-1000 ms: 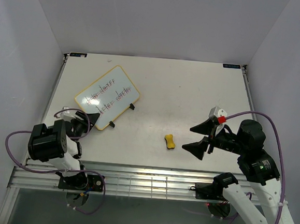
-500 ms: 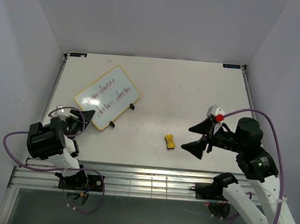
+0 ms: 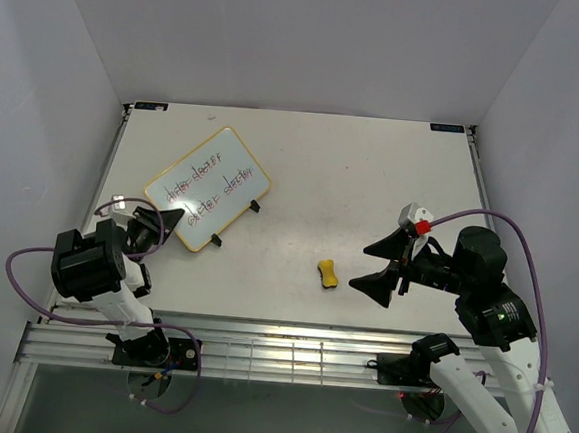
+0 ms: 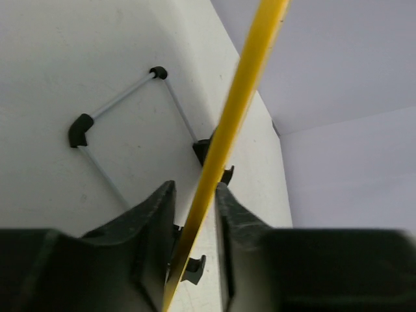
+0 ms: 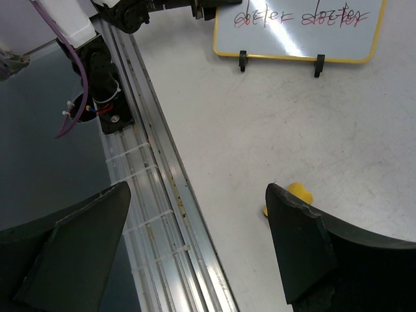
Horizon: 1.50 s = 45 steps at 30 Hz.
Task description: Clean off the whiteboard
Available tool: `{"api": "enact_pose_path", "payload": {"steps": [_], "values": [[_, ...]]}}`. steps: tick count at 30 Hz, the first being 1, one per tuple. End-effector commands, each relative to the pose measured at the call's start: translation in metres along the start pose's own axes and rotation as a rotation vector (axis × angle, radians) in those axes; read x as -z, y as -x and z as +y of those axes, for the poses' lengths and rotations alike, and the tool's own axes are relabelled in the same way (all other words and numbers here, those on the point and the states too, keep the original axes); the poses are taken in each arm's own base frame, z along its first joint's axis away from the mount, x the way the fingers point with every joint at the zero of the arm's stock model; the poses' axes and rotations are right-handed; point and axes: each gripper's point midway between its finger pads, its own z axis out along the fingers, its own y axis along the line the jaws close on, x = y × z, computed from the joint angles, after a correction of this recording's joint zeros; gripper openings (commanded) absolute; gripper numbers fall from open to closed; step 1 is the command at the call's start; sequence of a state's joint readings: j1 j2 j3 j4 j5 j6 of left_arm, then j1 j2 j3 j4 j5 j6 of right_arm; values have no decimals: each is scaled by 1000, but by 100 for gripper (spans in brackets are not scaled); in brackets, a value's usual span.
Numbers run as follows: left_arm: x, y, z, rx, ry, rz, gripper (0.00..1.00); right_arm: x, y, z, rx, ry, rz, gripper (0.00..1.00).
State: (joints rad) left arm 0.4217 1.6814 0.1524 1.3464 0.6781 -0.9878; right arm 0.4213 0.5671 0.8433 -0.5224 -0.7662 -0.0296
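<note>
The whiteboard (image 3: 208,190) stands propped at the table's back left, with a yellow frame and two lines of handwriting; it also shows in the right wrist view (image 5: 296,29). My left gripper (image 3: 168,225) is at its near left corner. In the left wrist view the fingers (image 4: 156,214) sit close on either side of the yellow frame edge (image 4: 240,97), gripper (image 4: 195,188) closing on it. My right gripper (image 3: 360,268) is wide open and empty, just right of the yellow bone-shaped eraser (image 3: 328,274), which peeks out beside one finger in its wrist view (image 5: 296,193).
The board's wire stand with black feet (image 4: 123,123) rests on the table behind the board. A metal rail (image 3: 279,351) runs along the table's near edge. White walls enclose the left, back and right sides.
My left gripper has swung up and left onto the whiteboard's near left corner. The right arm has barely moved. The board and eraser stay where they were.
</note>
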Motion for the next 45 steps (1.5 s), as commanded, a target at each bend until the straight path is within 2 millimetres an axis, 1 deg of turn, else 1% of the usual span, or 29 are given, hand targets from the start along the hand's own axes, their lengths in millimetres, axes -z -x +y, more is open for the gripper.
{"api": "enact_pose_path", "payload": {"steps": [1,3,4,6,8,11,12,15,16,18,19,23,26,29,30,31,32,33,34,35,36,38,39,40,41,42,43,44,45], "values": [[-2,24,-32,-153,-142,-94,34,-1,7,2,20,14,-19,90],[0,24,-31,-155,-137,-101,26,-2,7,1,18,14,-18,90],[1,24,-31,-160,-135,-104,16,-2,8,2,20,14,-19,90],[3,26,-30,-171,-118,-124,0,-2,7,1,16,13,-17,90],[4,29,-29,-191,-102,-142,0,-2,6,0,14,8,-16,90],[7,33,-36,-223,-107,-159,0,-2,6,1,15,8,-17,90],[9,37,-43,-243,-120,-175,0,-2,7,1,14,8,-19,90],[10,42,-51,-276,-129,-195,0,-2,8,0,14,7,-22,90],[10,50,-62,-308,-151,-215,0,-3,7,0,12,7,-21,90],[7,51,-67,-324,-148,-211,0,-3,7,-1,9,-1,-23,90],[7,57,-78,-358,-170,-230,0,-3,7,-2,11,-7,-27,90],[5,51,-92,-402,-210,-209,0,-4,6,-6,-25,-29,-38,90],[7,44,-89,-385,-211,-193,0,-5,5,-7,-38,-37,-46,90],[12,43,-102,-383,-268,-201,0,-6,7,-13,-48,-65,-65,90],[13,46,-110,-390,-287,-206,0,-7,7,-18,-73,-91,-72,90],[14,47,-117,-396,-304,-206,0,-10,0,-23,-97,-109,-66,90],[14,45,-125,-404,-323,-198,0,-12,2,-29,-112,-132,-80,90],[13,50,-138,-422,-338,-198,0,-13,0,-42,-179,-199,-90,90],[13,49,-148,-435,-353,-189,0,-18,-10,-54,-237,-245,-74,90],[9,48,-146,-428,-321,-174,0,-19,-12,-62,-279,-286,-79,90],[14,56,-171,-471,-364,-203,0,-22,-21,-77,-356,-355,-66,90],[15,54,-190,-475,-374,-199,0,-25,-33,-92,-412,-426,-43,90],[15,51,-192,-467,-354,-179,0,-26,-44,-108,-449,-503,-19,90],[23,57,-217,-483,-387,-204,0,-26,-51,-116,-458,-539,-3,90],[25,55,-226,-460,-383,-192,0,-26,-59,-123,-465,-567,16,90],[25,48,-220,-410,-334,-144,0,-26,-73,-135,-486,-628,64,90],[38,50,-239,-383,-360,-145,0,-26,-80,-140,-488,-654,97,90],[43,46,-243,-354,-353,-119,0,-27,-88,-144,-495,-672,128,90],[45,35,-229,-297,-277,-51,0,-27,-92,-149,-498,-695,149,90]]}}
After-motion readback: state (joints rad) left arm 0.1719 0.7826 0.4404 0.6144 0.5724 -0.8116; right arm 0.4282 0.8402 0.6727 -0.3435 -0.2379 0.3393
